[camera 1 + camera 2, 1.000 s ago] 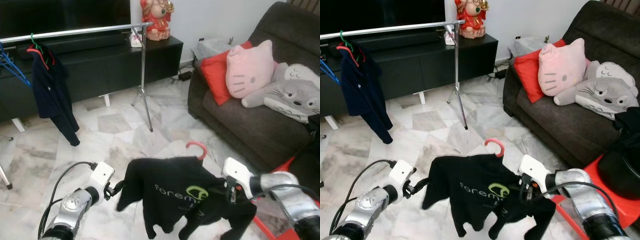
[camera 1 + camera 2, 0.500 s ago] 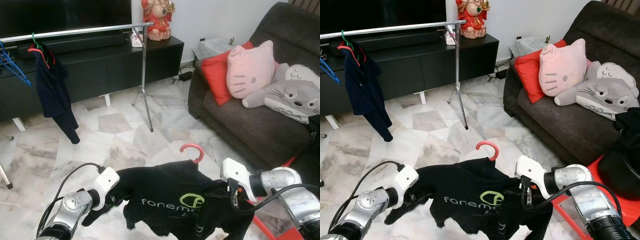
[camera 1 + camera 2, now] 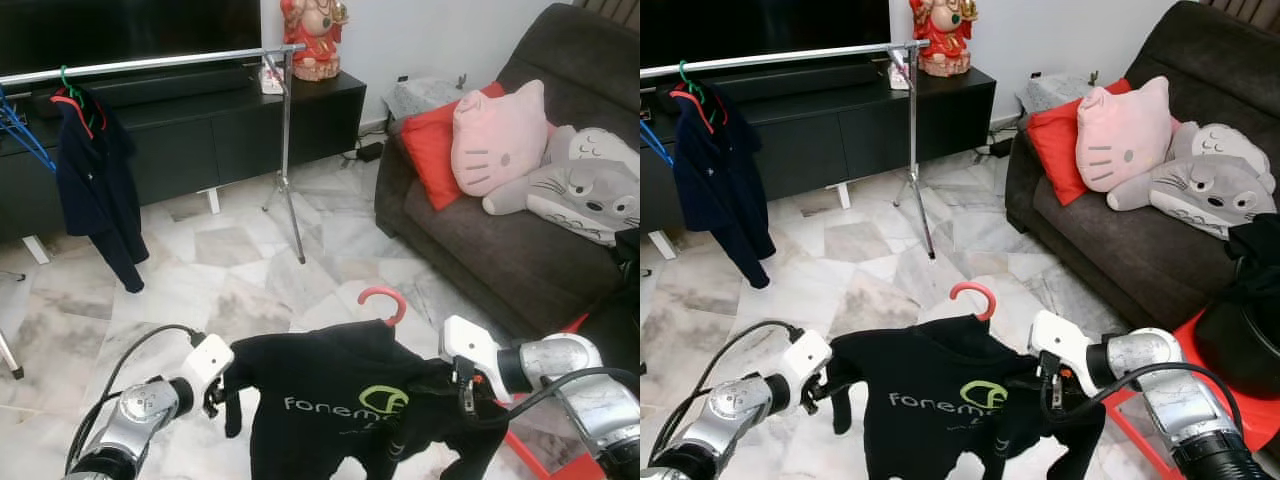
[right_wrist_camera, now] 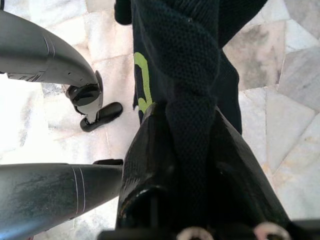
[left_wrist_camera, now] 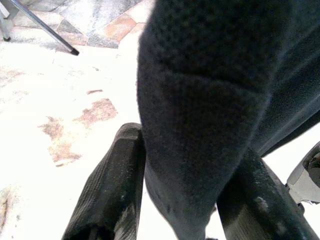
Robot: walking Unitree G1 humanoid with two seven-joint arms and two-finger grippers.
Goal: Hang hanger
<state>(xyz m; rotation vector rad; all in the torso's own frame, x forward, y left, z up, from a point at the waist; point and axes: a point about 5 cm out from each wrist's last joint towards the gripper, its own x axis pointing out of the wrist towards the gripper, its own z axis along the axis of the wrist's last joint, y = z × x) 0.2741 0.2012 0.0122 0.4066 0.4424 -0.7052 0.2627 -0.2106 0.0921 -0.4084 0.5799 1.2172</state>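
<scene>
Both the left gripper [image 3: 215, 392] and right gripper [image 3: 464, 392] clench the black shirt [image 3: 340, 395] low in frame, whose red hanger [image 3: 384, 300] could slip out before reaching the rail [image 3: 150, 63].

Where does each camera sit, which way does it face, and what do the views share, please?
Head eyes: look forward and down at black shirt on red hanger, both arms, clothes rail.
Left wrist: along left gripper clamping shirt cloth.
Right wrist: along right gripper clamping shirt; dark grey shapes beside.
Shared: the shirt, marble floor.
</scene>
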